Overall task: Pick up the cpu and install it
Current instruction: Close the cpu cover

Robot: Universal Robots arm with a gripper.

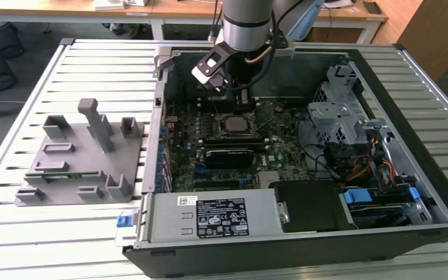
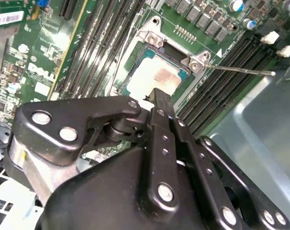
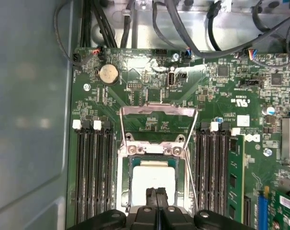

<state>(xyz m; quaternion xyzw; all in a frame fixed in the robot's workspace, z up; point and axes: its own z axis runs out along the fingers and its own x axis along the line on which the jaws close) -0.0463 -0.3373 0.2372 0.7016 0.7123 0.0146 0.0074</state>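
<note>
I see the case (image 1: pixel 286 256) on the bench (image 1: pixel 100 64), with the fixture (image 1: pixel 84 157) at the exterior view's left of it. Inside, the cpu (image 3: pixel 153 175) lies in the motherboard (image 3: pixel 150 81) socket, under my pincer (image 3: pixel 157 192).

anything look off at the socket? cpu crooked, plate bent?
Nothing stands out. The cpu lies flat and square in its socket. The load plate is flipped open and the lever is swung free, so the chip is unclamped, not damaged. The gripper, shut, hangs over it.
</note>
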